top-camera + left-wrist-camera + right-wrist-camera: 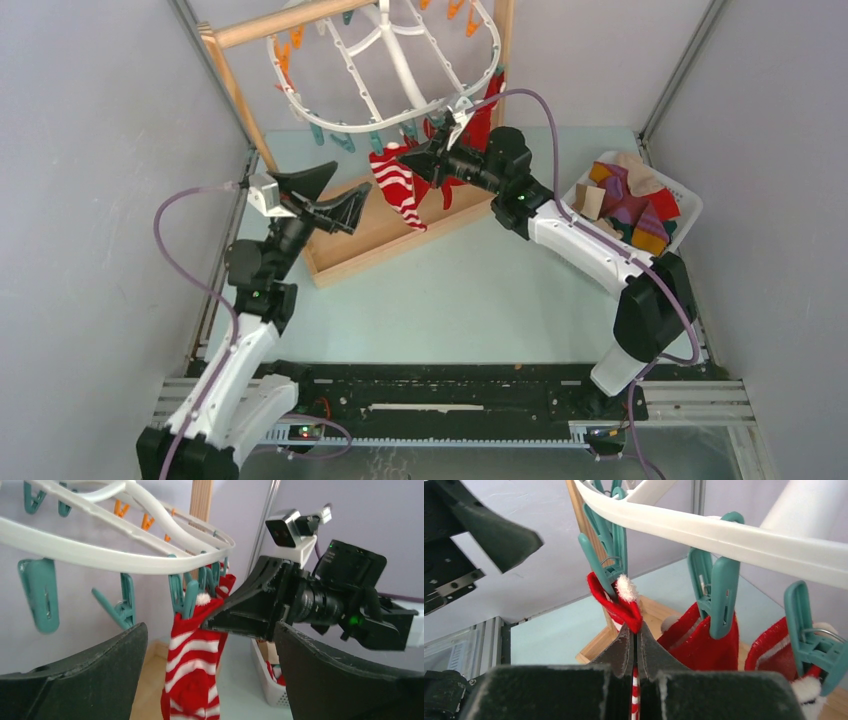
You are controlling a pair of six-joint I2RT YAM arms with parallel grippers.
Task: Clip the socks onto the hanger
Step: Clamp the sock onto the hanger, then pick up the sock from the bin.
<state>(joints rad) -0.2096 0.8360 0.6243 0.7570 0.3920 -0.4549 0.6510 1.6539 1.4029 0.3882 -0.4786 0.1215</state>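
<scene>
One striped sock [616, 602] sits pinched in your clenched right gripper [635, 630], cuff just above its tips at the teal clothespin [606, 555]; confirm the pin bites before releasing. Left gripper [335, 195] hangs spread, empty.

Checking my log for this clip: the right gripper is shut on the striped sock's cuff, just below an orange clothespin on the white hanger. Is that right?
Not quite. The clothespin is teal, not orange. The right wrist view shows the right gripper shut on the striped sock at its cuff, just below that teal clothespin on the white hanger.
</scene>
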